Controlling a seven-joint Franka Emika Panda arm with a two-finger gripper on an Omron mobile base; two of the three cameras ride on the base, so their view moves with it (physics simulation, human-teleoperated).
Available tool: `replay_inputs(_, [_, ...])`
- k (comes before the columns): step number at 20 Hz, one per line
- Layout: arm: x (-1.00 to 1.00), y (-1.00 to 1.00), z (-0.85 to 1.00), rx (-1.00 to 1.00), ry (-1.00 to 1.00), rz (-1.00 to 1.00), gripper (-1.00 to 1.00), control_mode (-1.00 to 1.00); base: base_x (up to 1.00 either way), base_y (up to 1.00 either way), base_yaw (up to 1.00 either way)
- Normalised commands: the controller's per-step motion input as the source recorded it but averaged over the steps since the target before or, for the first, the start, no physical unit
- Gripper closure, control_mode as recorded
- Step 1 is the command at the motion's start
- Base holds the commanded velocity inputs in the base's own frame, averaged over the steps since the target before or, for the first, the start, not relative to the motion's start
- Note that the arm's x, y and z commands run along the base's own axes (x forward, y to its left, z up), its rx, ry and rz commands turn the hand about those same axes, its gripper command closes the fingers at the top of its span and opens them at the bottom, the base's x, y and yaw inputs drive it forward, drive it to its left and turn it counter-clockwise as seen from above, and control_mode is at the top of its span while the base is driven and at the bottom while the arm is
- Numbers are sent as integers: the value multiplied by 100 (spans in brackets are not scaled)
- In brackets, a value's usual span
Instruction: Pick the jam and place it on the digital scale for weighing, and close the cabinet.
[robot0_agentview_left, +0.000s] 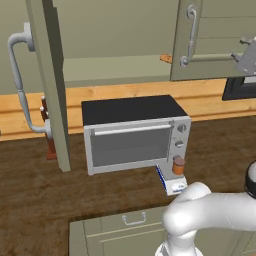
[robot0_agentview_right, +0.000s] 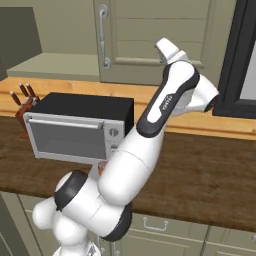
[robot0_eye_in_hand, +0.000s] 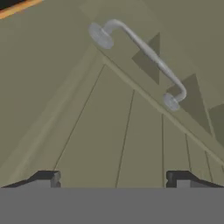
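Currently, the jam (robot0_agentview_left: 178, 165) stands upright on the digital scale (robot0_agentview_left: 173, 184), which rests on the wooden tabletop (robot0_agentview_left: 40, 200) just in front of the toaster oven (robot0_agentview_left: 135, 132) at its right corner. The cabinet (robot0_agentview_left: 210, 45) has its left door (robot0_agentview_left: 50, 85) swung open, edge-on in the left base view. The gripper (robot0_eye_in_hand: 113, 178) has its fingertips (robot0_eye_in_hand: 45, 177) set wide apart, gripping nothing, facing the panelled right door near its curved bar handle (robot0_eye_in_hand: 144, 61).
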Motion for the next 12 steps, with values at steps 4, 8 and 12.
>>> replay_inputs(4, [100, 0, -22, 0, 8, 2, -100, -100, 0, 0, 0])
replay_inputs(8, [16, 0, -4, 0, -2, 3, -100, -100, 0, 0, 0])
replay_inputs(12, [-100, 39, -43, -8, -80, 1, -100, -100, 0, 0, 0])
